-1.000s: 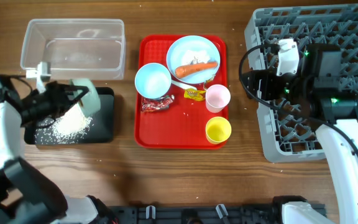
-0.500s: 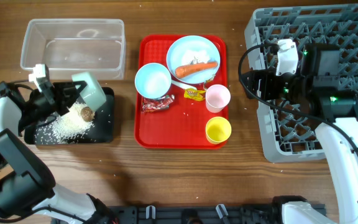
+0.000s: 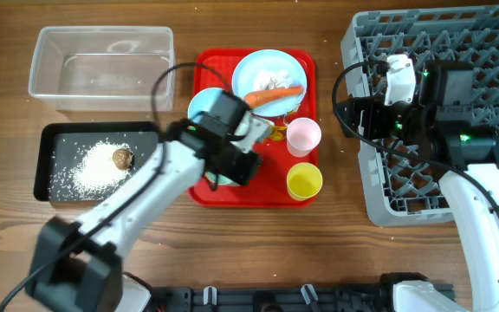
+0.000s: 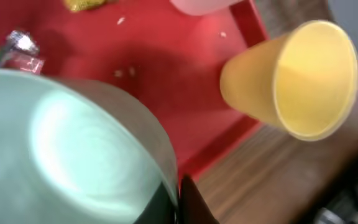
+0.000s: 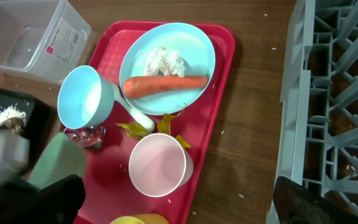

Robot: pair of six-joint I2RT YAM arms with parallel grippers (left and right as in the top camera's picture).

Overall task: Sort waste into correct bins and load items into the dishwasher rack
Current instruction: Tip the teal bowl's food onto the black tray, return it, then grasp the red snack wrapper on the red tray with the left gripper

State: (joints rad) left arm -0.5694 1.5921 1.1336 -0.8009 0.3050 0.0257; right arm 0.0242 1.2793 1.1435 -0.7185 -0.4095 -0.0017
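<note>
The left tool (image 3: 232, 163) holds the teal bowl (image 4: 73, 155) tight by its rim, over the red tray (image 3: 206, 192), near the yellow cup (image 4: 303, 81). The right tool (image 5: 176, 199) is wide open and empty, beside the rack (image 3: 492, 52). Rice (image 3: 93, 173) lies in the black bin (image 3: 46, 165).

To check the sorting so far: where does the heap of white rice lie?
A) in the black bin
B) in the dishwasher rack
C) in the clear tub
A: the rice heap lies inside the shallow black bin, next to the brown lump.
</note>
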